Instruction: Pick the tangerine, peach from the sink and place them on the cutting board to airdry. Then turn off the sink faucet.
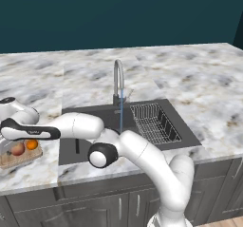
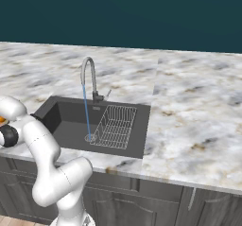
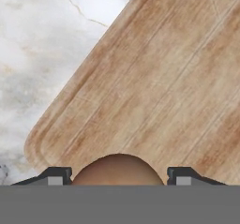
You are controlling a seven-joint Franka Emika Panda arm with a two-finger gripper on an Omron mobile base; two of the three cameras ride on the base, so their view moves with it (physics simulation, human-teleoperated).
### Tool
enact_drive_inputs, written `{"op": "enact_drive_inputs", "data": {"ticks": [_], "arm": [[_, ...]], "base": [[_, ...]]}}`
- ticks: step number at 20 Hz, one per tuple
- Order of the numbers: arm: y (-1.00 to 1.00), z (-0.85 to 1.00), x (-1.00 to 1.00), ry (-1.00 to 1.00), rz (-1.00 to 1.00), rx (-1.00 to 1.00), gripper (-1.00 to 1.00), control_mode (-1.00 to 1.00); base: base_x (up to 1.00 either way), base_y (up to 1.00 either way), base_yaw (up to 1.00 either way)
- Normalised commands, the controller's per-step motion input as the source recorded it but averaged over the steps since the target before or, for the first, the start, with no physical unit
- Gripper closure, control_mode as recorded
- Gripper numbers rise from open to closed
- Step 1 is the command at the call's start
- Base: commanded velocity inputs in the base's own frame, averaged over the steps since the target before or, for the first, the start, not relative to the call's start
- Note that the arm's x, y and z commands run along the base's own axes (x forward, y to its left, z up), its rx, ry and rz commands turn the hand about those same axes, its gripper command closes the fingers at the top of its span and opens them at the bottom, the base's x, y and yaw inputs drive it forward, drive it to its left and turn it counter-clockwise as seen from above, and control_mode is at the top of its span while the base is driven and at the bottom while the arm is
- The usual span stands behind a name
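A white robot arm rises from in front of a marble tabletop (image 1: 199, 83) and reaches far to the robot's left, over the cutting board (image 3: 159, 87).

In the hand view, closest to the camera, the hand (image 3: 119, 176) sits low over the board. Its two dark fingertips (image 3: 55, 176) stand apart, one on each side of a rounded brownish-red fruit top, which looks like the peach (image 3: 118, 170). The tips are just beside the fruit, but it is not possible to tell whether they press on it or hang loose around it. Beyond the fruit stretches the light wooden board with striped grain, a routed groove near its edge and a rounded corner. Pale marble shows past that edge.

In the left base view, the board lies at the left edge of the tabletop, well apart from the sink (image 1: 95, 121). Two fruits rest on it side by side: the reddish peach (image 1: 17, 148) and, just to its right, the bright orange tangerine (image 1: 32, 145). The arm's dark-banded forearm passes just above them.

Farther back, the dark grey sink is set into the tabletop, with a wire rack (image 1: 154, 122) in its right part. The sink faucet (image 1: 118, 81) arches over the basin from behind, and a thin blue stream of water (image 1: 121, 114) falls from its spout to the drain (image 2: 89, 138).
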Motion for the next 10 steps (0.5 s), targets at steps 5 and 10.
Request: {"op": "enact_drive_inputs", "data": {"ticks": [5,10], "arm": [[0.01,-0.05,0.00,0.04,0.00,0.00,1.00,-1.00],[0.03,-0.07,0.00,0.02,0.00,0.00,1.00,-1.00]], "base": [[0.00,0.00,0.00],[0.00,0.00,0.00]]}}
